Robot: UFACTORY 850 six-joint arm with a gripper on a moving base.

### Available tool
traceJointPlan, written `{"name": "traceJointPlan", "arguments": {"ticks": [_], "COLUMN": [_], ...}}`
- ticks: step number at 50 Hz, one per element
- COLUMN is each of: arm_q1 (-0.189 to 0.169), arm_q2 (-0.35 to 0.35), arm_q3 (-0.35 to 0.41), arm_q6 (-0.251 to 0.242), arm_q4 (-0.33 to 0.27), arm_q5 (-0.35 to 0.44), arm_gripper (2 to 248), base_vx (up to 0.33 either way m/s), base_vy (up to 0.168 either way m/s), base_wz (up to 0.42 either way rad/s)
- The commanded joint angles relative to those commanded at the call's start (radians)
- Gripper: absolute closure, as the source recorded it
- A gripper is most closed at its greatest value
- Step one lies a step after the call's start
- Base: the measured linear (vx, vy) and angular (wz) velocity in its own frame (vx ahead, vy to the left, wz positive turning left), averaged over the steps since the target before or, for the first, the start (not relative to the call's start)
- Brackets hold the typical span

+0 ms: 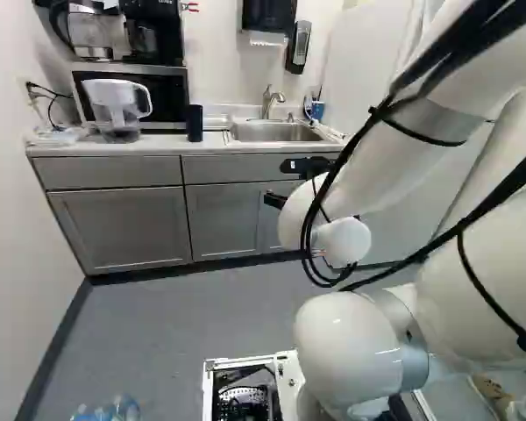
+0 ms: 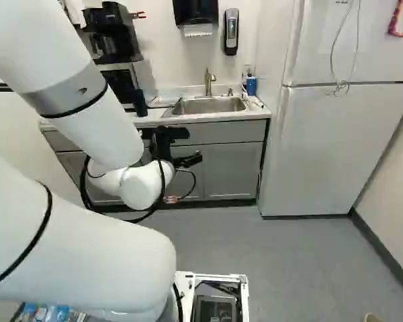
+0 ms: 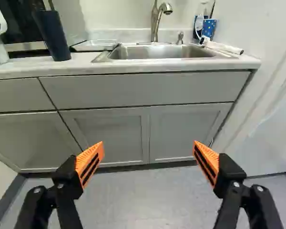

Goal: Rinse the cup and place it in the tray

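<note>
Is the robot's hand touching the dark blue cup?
Apart. In the wrist view, the dark blue cup stands on the counter, and grey cabinet front shows between it and the open hand.

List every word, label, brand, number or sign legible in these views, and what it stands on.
None can be read with certainty.
Black coffee maker: small pale lettering at the top of the left base view, too small to read.
Refrigerator: tiny dark marks high on its upper door, too small to read.
</note>
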Motion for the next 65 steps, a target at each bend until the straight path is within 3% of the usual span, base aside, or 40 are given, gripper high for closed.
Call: {"name": "traceJointPlan", "arguments": {"ticks": [65], "arm_q1": [-0.012], "arm_q2": [0.015], "arm_q3": [-0.159], "arm_q6": [0.0], "arm_q4": [0.0], "arm_q5": [-0.041], "arm_gripper": [3], "base_vx": [0.0], "base_vy": [0.0], "base_wz": [0.0]}}
